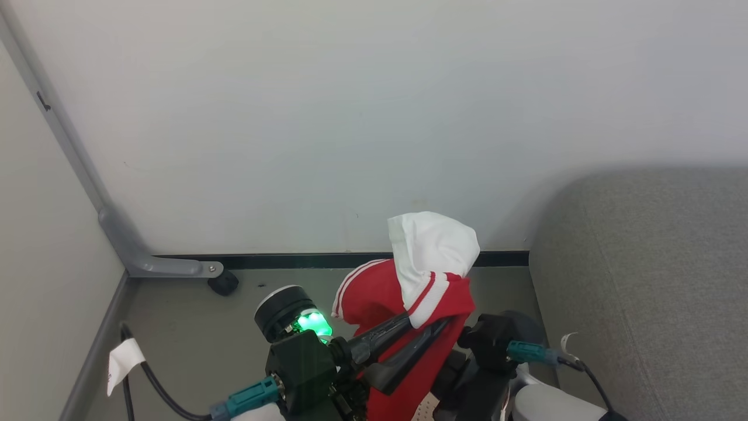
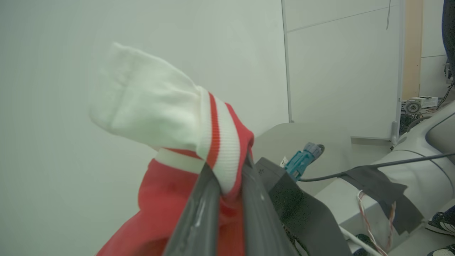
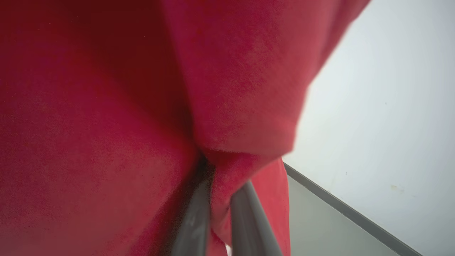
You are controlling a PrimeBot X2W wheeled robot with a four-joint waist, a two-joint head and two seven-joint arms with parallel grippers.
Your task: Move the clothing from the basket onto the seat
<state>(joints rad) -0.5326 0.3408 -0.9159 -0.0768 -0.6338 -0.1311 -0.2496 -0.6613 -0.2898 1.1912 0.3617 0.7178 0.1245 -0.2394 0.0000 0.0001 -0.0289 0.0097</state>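
A red garment with a white panel and red-and-white striped trim, the clothing [image 1: 409,286], hangs lifted in front of the wall. My left gripper [image 1: 429,323] is shut on its striped cuff; in the left wrist view the cuff [image 2: 220,142] is pinched between both dark fingers [image 2: 199,217]. My right gripper [image 3: 217,172] is shut on a fold of the red fabric [image 3: 106,124], which drapes over its fingers [image 3: 193,220]. The grey seat [image 1: 643,280] lies to the right of the clothing, its rounded corner nearest. The basket is mostly hidden below the arms and the clothing.
A pale wall [image 1: 350,117] stands close ahead with a black baseboard [image 1: 263,260]. A grey metal bracket with a black caster [image 1: 223,283] sits at the left on the grey floor [image 1: 193,327]. Black cables [image 1: 146,374] trail at the lower left. A person's shoe [image 2: 440,220] shows at the far right.
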